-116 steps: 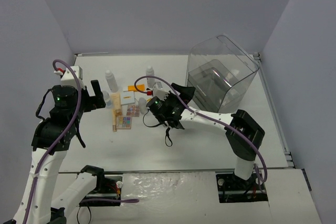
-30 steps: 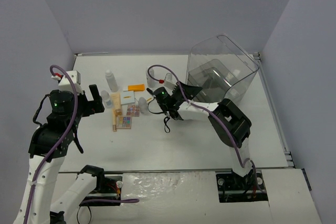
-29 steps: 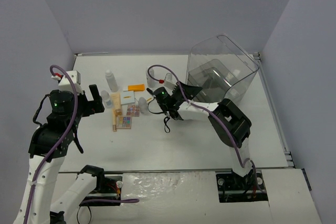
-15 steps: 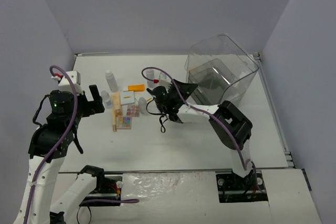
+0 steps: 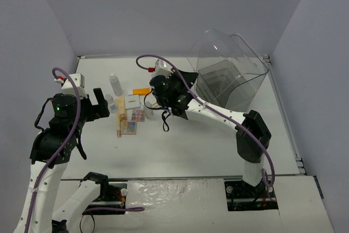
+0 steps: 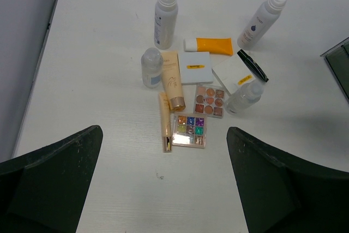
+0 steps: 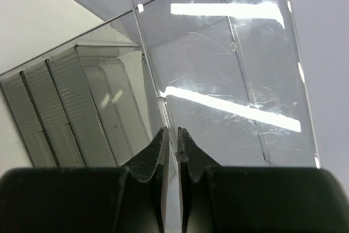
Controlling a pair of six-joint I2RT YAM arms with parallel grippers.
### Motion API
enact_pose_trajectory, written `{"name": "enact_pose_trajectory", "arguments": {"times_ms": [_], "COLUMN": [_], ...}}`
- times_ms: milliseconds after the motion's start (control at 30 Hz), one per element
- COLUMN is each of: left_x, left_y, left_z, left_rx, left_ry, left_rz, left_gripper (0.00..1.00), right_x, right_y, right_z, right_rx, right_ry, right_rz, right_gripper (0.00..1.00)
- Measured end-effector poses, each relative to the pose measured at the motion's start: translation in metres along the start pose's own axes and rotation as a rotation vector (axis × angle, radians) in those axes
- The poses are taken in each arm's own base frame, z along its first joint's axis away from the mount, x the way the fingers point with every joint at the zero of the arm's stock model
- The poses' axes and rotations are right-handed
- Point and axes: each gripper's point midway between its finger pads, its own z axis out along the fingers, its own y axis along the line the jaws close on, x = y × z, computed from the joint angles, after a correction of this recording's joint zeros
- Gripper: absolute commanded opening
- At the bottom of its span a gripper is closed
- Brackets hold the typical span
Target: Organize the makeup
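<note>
The makeup lies in a cluster left of centre (image 5: 130, 110). The left wrist view shows two white bottles (image 6: 164, 11) (image 6: 262, 13), an orange tube (image 6: 210, 45), a white square compact (image 6: 195, 66), a black slim tube (image 6: 252, 65), a beige tube (image 6: 173, 80) and a multicolour eyeshadow palette (image 6: 190, 130). My left gripper (image 6: 163, 189) hangs open above and short of them, holding nothing. My right gripper (image 7: 169, 135) is shut on the front edge of the clear lid (image 7: 218, 69) of the plastic case (image 5: 229, 75), and the lid is raised.
Ribbed drawers (image 7: 65, 113) sit inside the clear case, at the back right of the table. A nude palette (image 6: 209, 100) and two small clear bottles (image 6: 152, 66) (image 6: 245, 95) lie among the cosmetics. Grey walls enclose the table on three sides.
The right gripper has risen and moved back with the lid's edge pinched, so the clear lid has swung up and open. The left arm has stayed still.
</note>
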Motion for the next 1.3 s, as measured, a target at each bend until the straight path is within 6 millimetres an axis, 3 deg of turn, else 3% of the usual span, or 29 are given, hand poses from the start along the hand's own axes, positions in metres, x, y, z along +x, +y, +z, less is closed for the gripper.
{"name": "enact_pose_trajectory", "arguments": {"times_ms": [367,667,1067,1300], "left_x": [0.002,0.002,-0.029,-0.041], "left_y": [-0.013,-0.041,-0.109,-0.174], "left_z": [0.010,0.031,0.073,0.103], "left_rx": [0.053,0.166,0.408,0.559], "left_ry": [0.030,0.077,0.081,0.104], "left_rz": [-0.003,-0.035,-0.212,-0.240], "left_gripper": [0.97,0.97,0.97,0.97], "right_x": [-0.020,-0.035,-0.041,-0.044], "right_y": [-0.030,-0.062,-0.092,-0.101], "right_z": [-0.006,-0.013,-0.022,-0.016], "right_rx": [-0.082,-0.163,-0.262,-0.303], "right_ry": [-0.057,-0.121,-0.209,-0.230], "right_rz": [0.069,0.166,0.248,0.289], "right_gripper": [0.00,0.00,0.03,0.03]}}
